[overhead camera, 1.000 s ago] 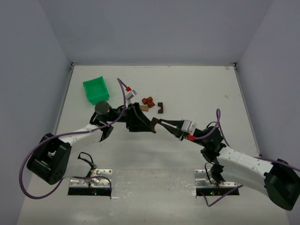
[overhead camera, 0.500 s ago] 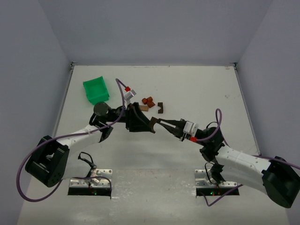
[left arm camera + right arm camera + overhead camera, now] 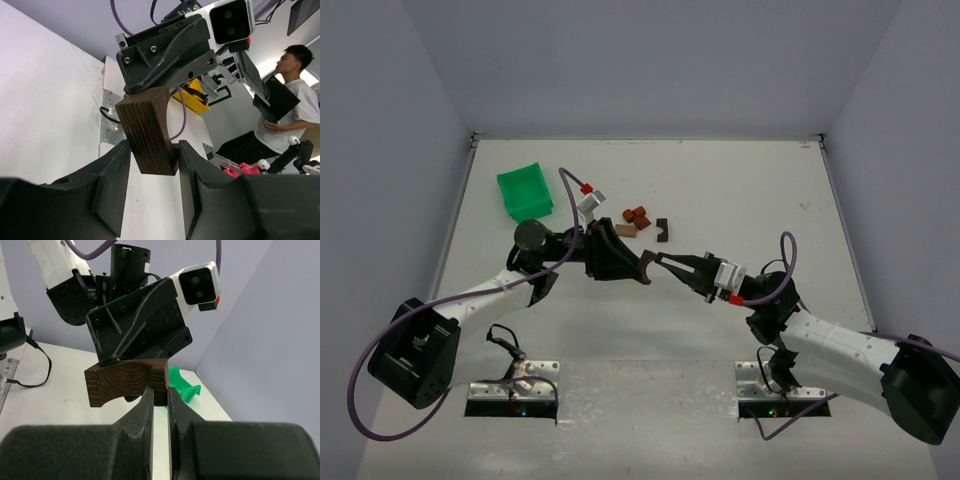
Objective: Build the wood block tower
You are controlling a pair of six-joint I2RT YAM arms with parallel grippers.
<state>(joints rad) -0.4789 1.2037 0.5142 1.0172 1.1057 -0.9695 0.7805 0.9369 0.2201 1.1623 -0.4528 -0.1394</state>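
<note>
Tower there is none yet: its pieces are split between the air and the matt white tabletop (image 3: 740, 190), with the glossy green bin (image 3: 525, 192) off at the far left. Both arms meet above the middle for a handover. The left gripper (image 3: 155, 150), wide a second ago, has been narrowing, and its black fingers now flank the dark block (image 3: 127, 380). One looks to be against the wood, the other touching or just off; I can't tell whether it truly grips. The right gripper (image 3: 160, 392) hasn't changed, nipping one thin end of the same block with its jaws nearly together. To my eye the pass is half done: the left must bite firmly before the right lets go. The block is dark brown and thick, with fine parallel grain on its side, curved rings on its face and a hollow scooped from one edge, arch-like. Smaller still, on the tabletop beyond the grippers, lie a cluster of reddish-orange pieces (image 3: 636, 214), a similar dark arch (image 3: 662, 230) and a pale sliver (image 3: 626, 230).
</note>
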